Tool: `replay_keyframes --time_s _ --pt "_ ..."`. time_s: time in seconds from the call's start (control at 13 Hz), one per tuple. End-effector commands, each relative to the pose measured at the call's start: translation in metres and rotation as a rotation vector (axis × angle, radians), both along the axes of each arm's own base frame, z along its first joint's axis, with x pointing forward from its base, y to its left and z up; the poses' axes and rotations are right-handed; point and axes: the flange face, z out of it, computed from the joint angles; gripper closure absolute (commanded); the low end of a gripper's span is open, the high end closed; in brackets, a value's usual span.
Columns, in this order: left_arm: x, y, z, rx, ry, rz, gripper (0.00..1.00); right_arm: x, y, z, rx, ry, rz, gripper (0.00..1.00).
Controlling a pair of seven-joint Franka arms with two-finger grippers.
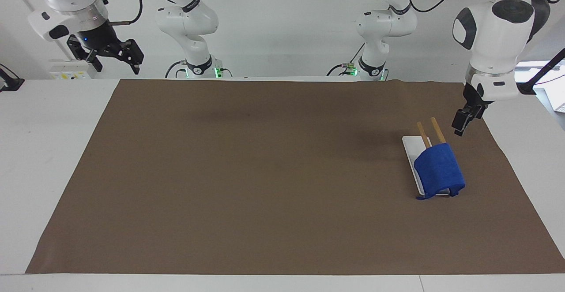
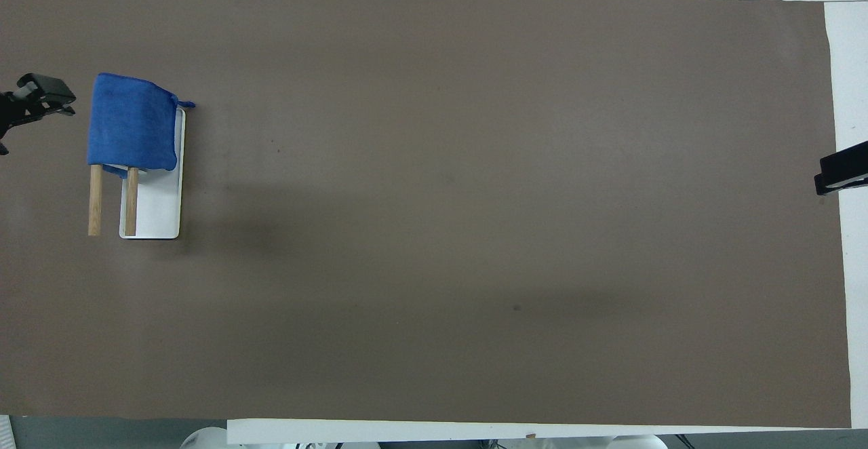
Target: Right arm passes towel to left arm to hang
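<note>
Towel (image 1: 439, 169) draped over the rack's (image 1: 412, 151) two wooden rods (image 1: 438, 129) at the left arm's end of the counter (image 1: 265, 173), left gripper (image 1: 462, 122) empty above the mat beside it, jaws open; right gripper (image 1: 115, 53) waits raised, jaws spread.

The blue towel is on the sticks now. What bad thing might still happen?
The towel covers only the rods' ends farthest from the robots, so it might slip off those ends onto the brown mat. Its small corner loop dangles off the white base. The left end effector hangs over the mat beside the rods; swinging low, it might bump them. The right end effector waits off the mat.
</note>
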Motion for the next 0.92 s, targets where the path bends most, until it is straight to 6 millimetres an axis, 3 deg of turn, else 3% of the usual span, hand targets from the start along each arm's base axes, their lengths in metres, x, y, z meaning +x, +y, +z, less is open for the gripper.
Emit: replay_keyframes --time_s 0.0,0.08,0.23,0.38,0.62,0.85 --pt "0.012 -0.025 0.031 -0.082 0.097 -0.079 0.00 0.001 0.002 -0.002 0.001 0.003 0.026 0.00" --pt "0.015 -0.028 0.047 -0.116 0.180 -0.188 0.00 0.001 0.004 -0.002 0.001 0.003 0.031 0.00" --pt "0.014 -0.018 0.059 -0.129 0.244 -0.401 0.00 0.000 0.005 -0.001 0.002 0.000 0.034 0.00" --pt "0.017 0.025 0.051 -0.124 0.264 -0.535 0.00 0.000 0.006 -0.001 0.009 0.000 0.037 0.00" --pt "0.019 0.054 0.054 -0.115 0.256 -0.508 0.00 -0.002 0.001 -0.001 0.023 0.006 0.027 0.00" --pt "0.019 0.061 0.054 -0.089 0.257 -0.490 0.00 -0.002 0.001 -0.002 0.023 0.012 0.026 0.00"
